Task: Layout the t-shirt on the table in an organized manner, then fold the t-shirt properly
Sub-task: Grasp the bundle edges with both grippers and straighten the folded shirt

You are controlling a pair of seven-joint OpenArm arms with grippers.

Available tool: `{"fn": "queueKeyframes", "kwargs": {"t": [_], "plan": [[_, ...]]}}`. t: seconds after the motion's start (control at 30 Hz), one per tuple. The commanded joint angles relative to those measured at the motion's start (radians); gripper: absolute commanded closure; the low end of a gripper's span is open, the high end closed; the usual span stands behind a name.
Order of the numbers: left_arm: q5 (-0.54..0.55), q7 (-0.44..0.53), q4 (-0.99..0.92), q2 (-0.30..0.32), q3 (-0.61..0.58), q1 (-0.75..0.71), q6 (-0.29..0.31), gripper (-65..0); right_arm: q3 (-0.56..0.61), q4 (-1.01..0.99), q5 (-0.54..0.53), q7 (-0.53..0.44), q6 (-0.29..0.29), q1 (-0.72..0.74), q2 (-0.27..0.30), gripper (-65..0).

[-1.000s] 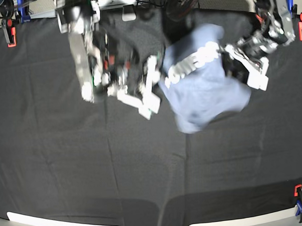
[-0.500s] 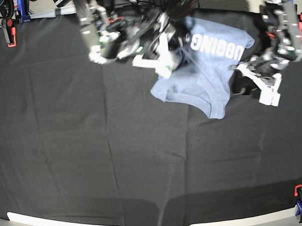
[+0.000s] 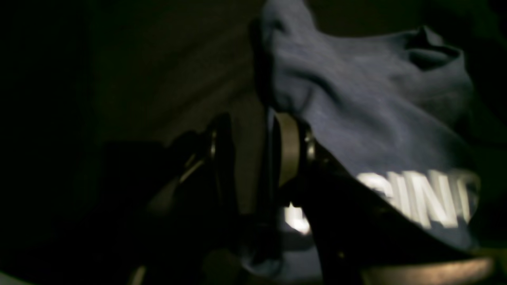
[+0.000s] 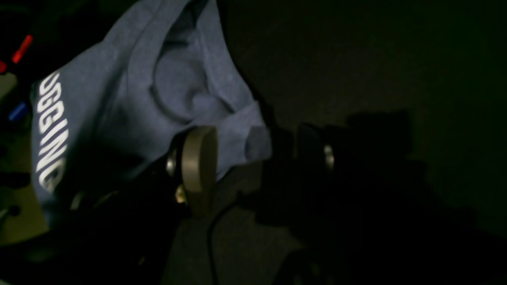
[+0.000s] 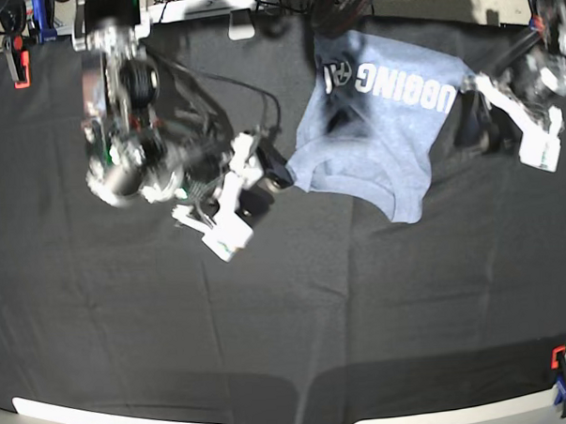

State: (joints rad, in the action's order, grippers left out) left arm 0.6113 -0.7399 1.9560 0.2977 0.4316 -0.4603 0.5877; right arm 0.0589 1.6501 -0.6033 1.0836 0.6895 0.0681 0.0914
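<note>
- Up at the far side of the desk (image 5: 269,316), the t-shirt (image 5: 383,132) lies crumpled, lettered side up, with its white lettering (image 5: 404,87) running along the far edge.
- On the base view's left, the right pincer (image 5: 262,171) sits at the shirt's near-left corner.
- From the right wrist camera, a fold of the t-shirt (image 4: 158,87) lies between the right pincer (image 4: 253,152) fingers; the round pad (image 4: 200,158) shows against the cloth on one side, and the other finger is dark, with a gap between them, so the jaws read as part open.
- On the base view's right, the left pincer (image 5: 528,131) is at the shirt's right edge.
- From the left wrist camera, the left pincer (image 3: 253,154) has its jaws narrow, with an edge of the t-shirt (image 3: 368,114) against the pale pad (image 3: 287,152); whether cloth is truly clamped there I cannot tell, as the frame is very dark.
</note>
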Motion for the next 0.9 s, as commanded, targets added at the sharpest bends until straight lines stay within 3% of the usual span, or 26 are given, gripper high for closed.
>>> {"fn": "queueKeyframes", "kwargs": {"t": [0.0, 0.27, 0.6, 0.77, 0.87], "plan": [[0.019, 0.022, 0.053, -0.018, 0.002, -0.027, 0.011, -16.0, -0.003, -0.016, -0.038, -0.019, 0.009, 0.060, 0.008, -31.7], [0.019, -0.006, 0.151, -0.176, 0.000, -0.133, 0.076, -16.0, 0.004, -0.298, -0.174, 0.051, 0.009, 0.266, 0.039, -31.6], [0.018, 0.000, 0.150, -0.187, -0.001, -0.135, 0.076, -16.1, 0.206, -0.413, -0.201, 0.054, 0.009, 0.283, 0.036, -30.8], [0.018, 0.000, 0.150, -0.187, -0.001, -0.135, 0.076, -16.1, 0.257, -0.413, -0.166, 0.054, 0.009, 0.283, 0.035, -19.4], [0.018, 0.000, 0.150, -0.187, -0.001, -0.135, 0.075, -16.1, 0.242, -0.413, -0.151, 0.030, 0.009, 0.283, 0.036, -4.1]]}}
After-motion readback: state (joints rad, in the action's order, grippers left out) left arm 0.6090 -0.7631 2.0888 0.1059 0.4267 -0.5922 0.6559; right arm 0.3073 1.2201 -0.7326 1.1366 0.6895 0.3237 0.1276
